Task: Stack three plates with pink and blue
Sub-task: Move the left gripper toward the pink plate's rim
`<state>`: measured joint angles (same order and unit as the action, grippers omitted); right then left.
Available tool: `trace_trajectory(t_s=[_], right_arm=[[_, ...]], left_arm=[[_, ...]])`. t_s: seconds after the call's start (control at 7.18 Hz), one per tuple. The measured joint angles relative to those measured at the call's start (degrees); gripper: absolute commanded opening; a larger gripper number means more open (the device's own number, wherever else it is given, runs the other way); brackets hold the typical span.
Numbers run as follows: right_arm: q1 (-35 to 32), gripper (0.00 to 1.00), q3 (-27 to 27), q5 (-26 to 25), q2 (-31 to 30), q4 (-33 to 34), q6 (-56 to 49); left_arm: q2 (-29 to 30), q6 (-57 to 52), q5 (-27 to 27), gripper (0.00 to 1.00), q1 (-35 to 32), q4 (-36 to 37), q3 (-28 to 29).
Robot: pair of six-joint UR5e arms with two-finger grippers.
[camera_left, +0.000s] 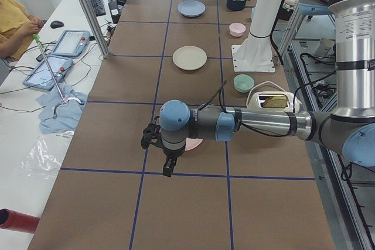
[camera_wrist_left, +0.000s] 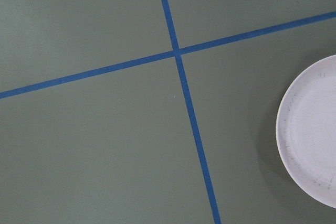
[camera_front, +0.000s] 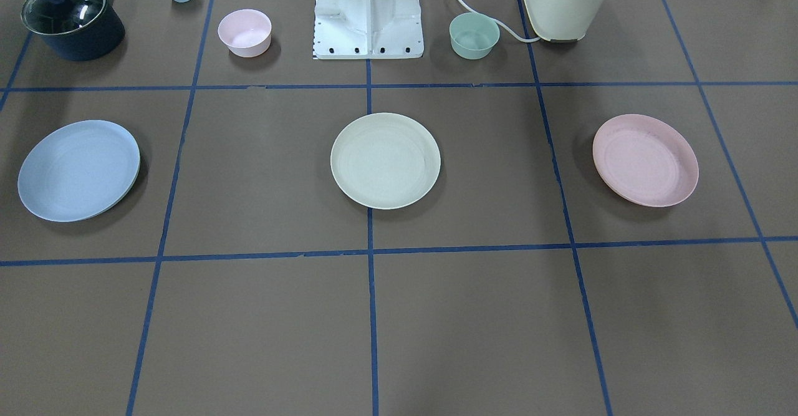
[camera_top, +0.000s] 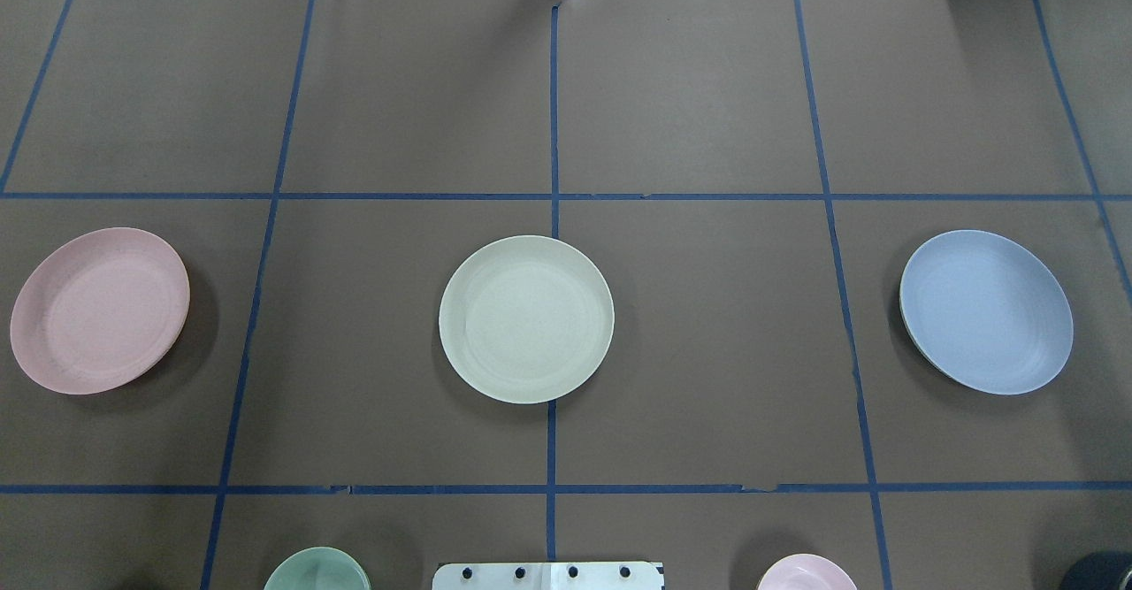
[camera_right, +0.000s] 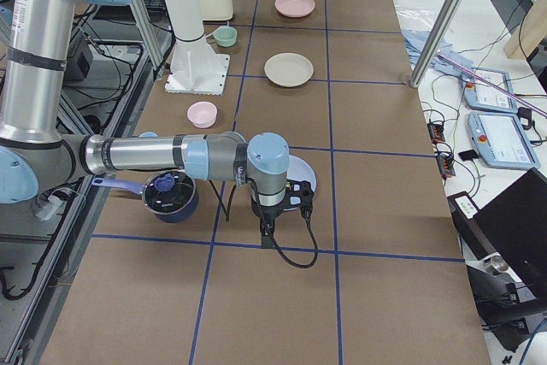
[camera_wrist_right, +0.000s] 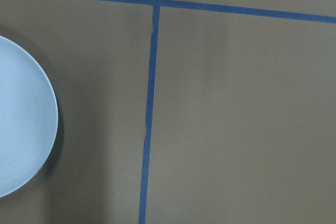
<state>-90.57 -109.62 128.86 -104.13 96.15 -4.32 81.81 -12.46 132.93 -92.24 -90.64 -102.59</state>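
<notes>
The left gripper (camera_left: 169,167) hangs fingers-down over the brown table (camera_left: 117,121). It shows only in the side camera, so I cannot tell whether its fingers are spread or pressed together. The pale pink round shallow plastic plate (camera_left: 193,143) lies flat on the table just beside this gripper, on the side toward the robot's base, and is partly hidden behind the wrist. In the left wrist view the plate sits at the right edge, apart from the crossing of blue tape lines (camera_wrist_left: 177,52) below the camera.

The right gripper (camera_right: 266,226) also points down over the table and shows only from the side, so I cannot tell how its fingers stand either. The light blue round shallow plastic plate (camera_right: 303,175) lies flat just beside it, on the side away from the robot's base, and is partly covered by the wrist. In the right wrist view the plate fills the left edge, with a tape line between it and the frame's centre.

The cream-white round shallow plastic plate (camera_top: 526,318) lies flat, well apart from both grippers and between them along the table. The three plates lie in one row, none touching another.
</notes>
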Motion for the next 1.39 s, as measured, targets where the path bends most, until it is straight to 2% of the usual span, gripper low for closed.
trace_trajectory(t_s=[0.28,0.42,0.84,1.11,1.25,1.39], right_arm=[[0.03,1.00,-0.09,1.17,1.95,0.02,0.20],[0.03,1.00,0.01,2.09,2.71,0.04,0.25],[0.04,1.00,-0.14,3.33,3.89,-0.78,0.18],[0.15,1.00,-0.06,3.41,4.82,-9.66,0.86],[0.85,1.00,-0.07,3.56,4.93,-14.98,3.63],[2.51,1.00,-0.13,3.61,4.99,-19.19,7.89]], left_arm=[[-1.43,-4.77,-10.22,1.00,0.04,-7.76,-0.50],[-2.15,-6.63,-10.76,1.00,0.03,-12.02,-0.18],[-0.45,-3.66,-5.66,1.00,-0.13,-17.94,0.54],[2.26,0.76,-5.01,1.00,-0.09,-26.38,0.61],[2.70,4.18,-3.46,1.00,-0.06,-28.93,0.29],[2.13,7.44,0.49,1.00,0.25,-31.95,0.24]])
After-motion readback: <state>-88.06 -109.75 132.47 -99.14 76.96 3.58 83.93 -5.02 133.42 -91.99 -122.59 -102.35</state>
